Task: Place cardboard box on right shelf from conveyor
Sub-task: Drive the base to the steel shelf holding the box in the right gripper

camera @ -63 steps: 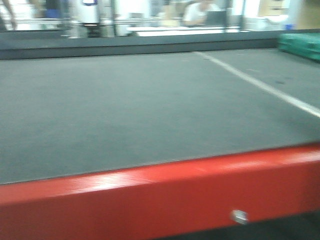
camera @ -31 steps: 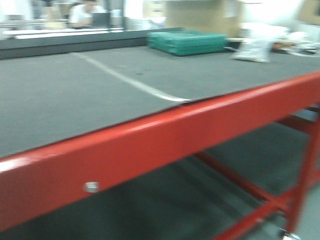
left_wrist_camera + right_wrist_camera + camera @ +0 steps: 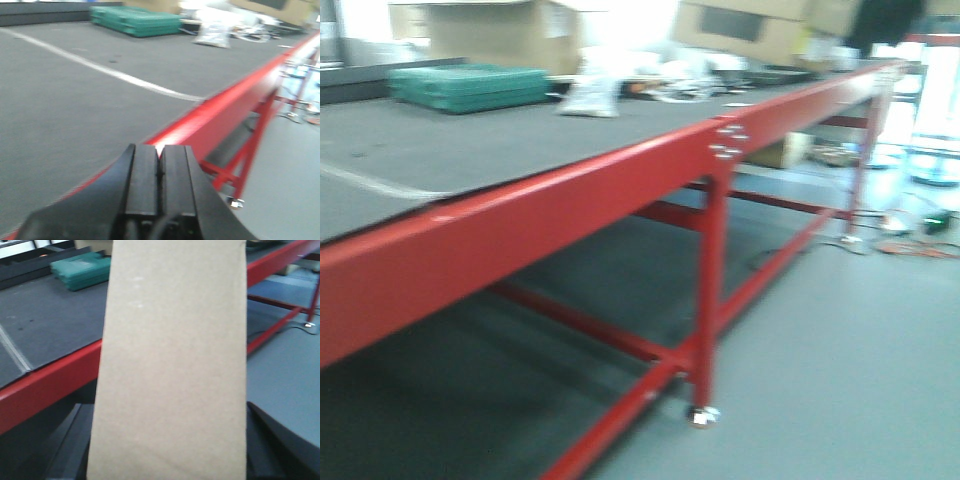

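Dark conveyor, red frame (grey floor below)

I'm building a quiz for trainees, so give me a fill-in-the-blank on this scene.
The left gripper has its jaws ____.
The cardboard box fills the ____ wrist view.
The conveyor frame is painted ____.
The flat stack lying on the belt is ____.
Missing words: shut, right, red, green.
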`<action>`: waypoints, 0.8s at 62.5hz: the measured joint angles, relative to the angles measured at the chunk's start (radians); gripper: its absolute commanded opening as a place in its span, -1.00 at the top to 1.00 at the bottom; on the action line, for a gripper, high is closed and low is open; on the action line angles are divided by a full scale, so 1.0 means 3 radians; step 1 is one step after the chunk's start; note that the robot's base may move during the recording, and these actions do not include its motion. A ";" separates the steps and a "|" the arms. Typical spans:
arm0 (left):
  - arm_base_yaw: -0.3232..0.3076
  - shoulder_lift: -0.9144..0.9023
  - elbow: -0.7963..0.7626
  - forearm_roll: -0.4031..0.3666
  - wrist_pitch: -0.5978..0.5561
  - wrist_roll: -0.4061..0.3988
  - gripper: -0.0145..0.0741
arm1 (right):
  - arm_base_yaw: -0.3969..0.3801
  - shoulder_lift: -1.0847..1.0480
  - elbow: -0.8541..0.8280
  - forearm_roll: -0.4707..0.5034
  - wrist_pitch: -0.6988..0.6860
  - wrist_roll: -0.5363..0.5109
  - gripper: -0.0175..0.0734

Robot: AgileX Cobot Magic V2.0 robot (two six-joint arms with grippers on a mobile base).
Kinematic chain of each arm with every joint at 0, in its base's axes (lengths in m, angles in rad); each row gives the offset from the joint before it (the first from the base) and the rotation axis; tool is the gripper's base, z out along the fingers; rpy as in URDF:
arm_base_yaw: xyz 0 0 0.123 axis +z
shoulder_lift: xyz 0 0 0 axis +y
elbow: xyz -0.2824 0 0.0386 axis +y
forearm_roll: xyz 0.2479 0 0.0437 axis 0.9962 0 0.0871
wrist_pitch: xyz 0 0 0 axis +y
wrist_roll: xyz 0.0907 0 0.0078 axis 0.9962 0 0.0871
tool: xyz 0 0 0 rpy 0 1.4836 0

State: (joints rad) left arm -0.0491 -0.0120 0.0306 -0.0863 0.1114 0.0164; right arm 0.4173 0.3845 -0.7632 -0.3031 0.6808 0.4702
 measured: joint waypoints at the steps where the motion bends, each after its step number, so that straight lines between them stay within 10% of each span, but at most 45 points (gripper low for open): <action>1: 0.0000 0.0000 0.0000 0.0000 0.0000 0.0000 0.94 | 0.0000 0.0000 0.0000 0.0000 0.0000 0.0000 0.19; 50: 0.0000 0.0000 0.0000 0.0000 0.0000 0.0000 0.94 | 0.0000 0.0000 0.0000 -0.0005 0.0000 0.0000 0.19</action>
State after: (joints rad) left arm -0.0491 -0.0120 0.0306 -0.0863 0.1114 0.0164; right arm 0.4173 0.3845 -0.7632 -0.3047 0.6808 0.4702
